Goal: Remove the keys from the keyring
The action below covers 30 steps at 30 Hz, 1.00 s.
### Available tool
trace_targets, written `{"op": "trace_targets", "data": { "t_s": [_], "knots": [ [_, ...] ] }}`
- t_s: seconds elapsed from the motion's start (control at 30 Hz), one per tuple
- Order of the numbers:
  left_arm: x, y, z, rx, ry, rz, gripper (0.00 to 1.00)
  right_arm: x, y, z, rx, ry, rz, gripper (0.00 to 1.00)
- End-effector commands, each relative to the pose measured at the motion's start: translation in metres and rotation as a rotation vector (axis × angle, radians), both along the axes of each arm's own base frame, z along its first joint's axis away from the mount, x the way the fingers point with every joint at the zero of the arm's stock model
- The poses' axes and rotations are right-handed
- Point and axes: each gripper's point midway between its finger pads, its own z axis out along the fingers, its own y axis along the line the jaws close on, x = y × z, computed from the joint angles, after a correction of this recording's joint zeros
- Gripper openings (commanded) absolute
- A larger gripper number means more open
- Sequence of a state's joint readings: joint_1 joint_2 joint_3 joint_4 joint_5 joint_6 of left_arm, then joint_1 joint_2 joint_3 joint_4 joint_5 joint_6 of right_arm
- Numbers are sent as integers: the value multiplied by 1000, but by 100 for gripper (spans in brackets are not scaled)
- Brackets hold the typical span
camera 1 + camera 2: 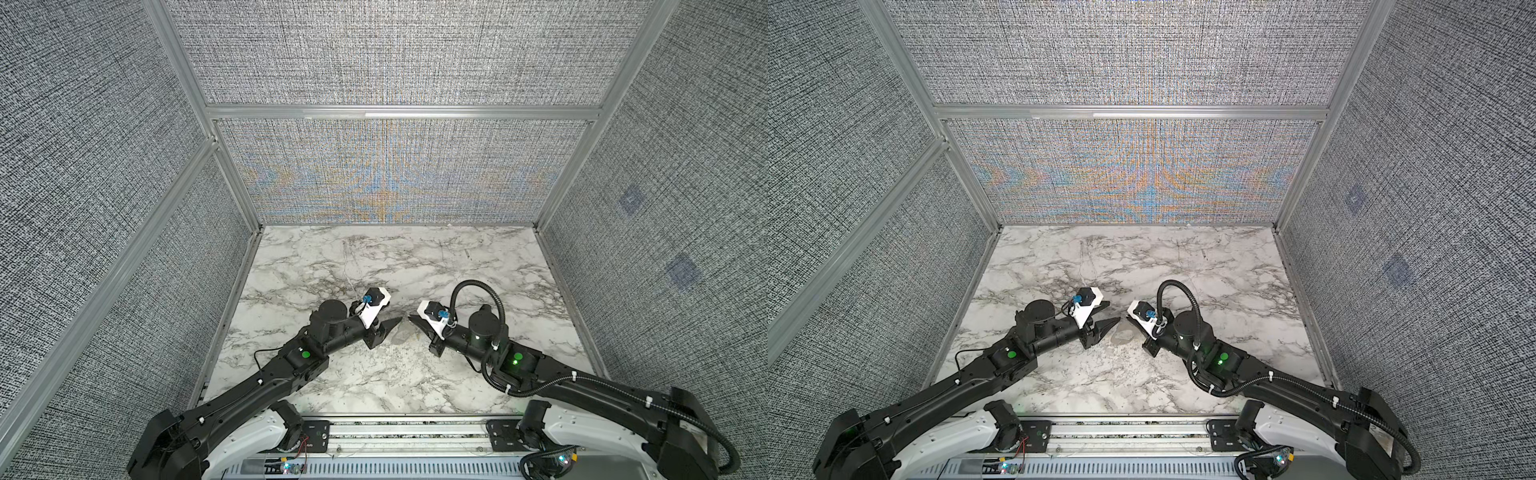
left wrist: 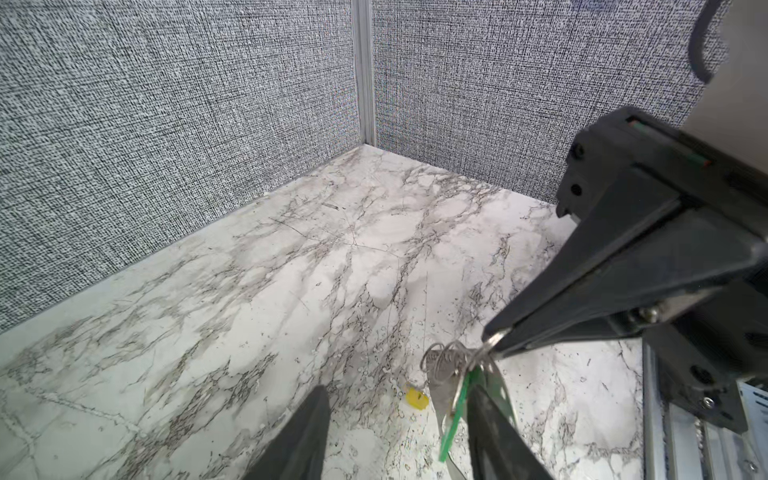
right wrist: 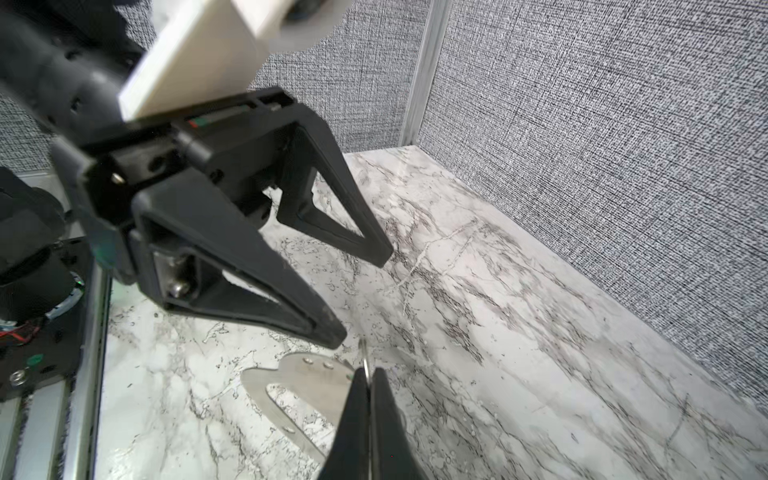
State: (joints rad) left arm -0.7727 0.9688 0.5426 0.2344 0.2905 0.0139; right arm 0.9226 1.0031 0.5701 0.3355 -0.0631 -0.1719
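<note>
Firmly, the black right gripper (image 3: 368, 372) clamped the flat grey oval metal keyring (image 3: 303, 384) by its thin wire ring (image 3: 364, 351), while the black left gripper (image 3: 361, 299) stood with its jaws apart.

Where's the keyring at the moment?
In both top views the keyring is near the table's middle, between the left fingers and the right fingers, which pinch one of its wire rings.

No lettering, brand, number or sign can be read in any view. The green plastic key tag (image 2: 453, 419) and the small yellow plastic tag (image 2: 417, 399) show no legible marking.
</note>
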Motion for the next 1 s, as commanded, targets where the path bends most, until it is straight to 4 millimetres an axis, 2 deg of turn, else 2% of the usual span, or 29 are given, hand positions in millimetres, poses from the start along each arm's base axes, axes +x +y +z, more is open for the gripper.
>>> {"op": "trace_targets", "data": {
  "t_s": [0.0,0.23,0.53,0.97],
  "knots": [
    [-8,-6,1,-26,7,-55,56,-11,7,22,94,-23,111,0],
    [-19,-8,0,-55,9,-114,56,-17,3,30,173,-10,209,0],
    [-27,-17,1,-81,9,-173,55,-24,6,33,177,4,300,0],
    [-25,-22,0,-62,-15,-151,42,-24,4,37,198,15,306,0]
  ]
}}
